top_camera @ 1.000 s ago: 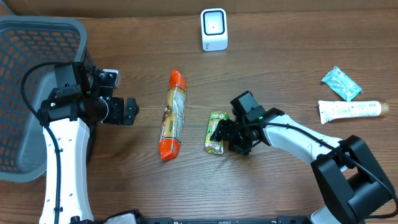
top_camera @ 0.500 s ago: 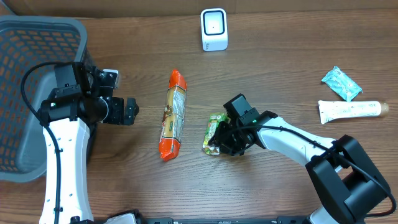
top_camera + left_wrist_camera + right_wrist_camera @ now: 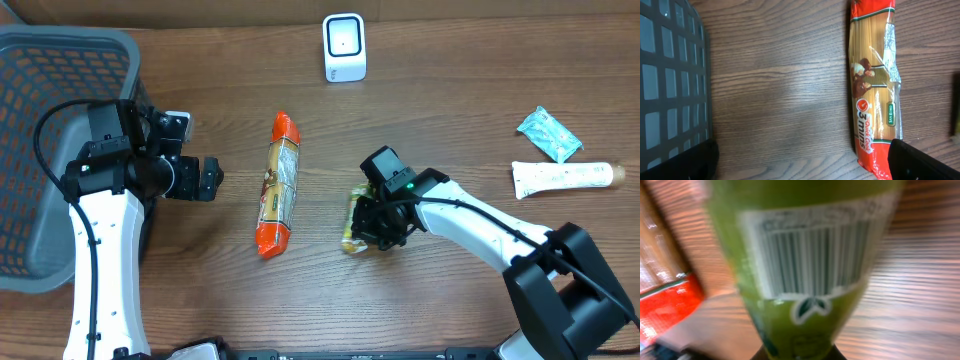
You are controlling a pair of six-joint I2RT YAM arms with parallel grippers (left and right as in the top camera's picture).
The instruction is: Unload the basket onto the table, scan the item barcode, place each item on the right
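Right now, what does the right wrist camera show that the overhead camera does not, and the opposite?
Only the right wrist view: the barcode printed on the green pouch, close and somewhat blurred. Only the overhead view: the white scanner at the far side, the grey basket, the tube and the teal packet, the left gripper open beside the basket, and the right gripper closed on the pouch. Both: the green pouch, the red end of the pasta packet, and the wooden table.

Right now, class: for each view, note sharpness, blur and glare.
Overhead: sharp, evenly lit, white scanner crisp. Left wrist: pasta packet in focus, soft sheen on the table. Right wrist: green pouch fills the frame, blurred, its barcode bars just discernible.
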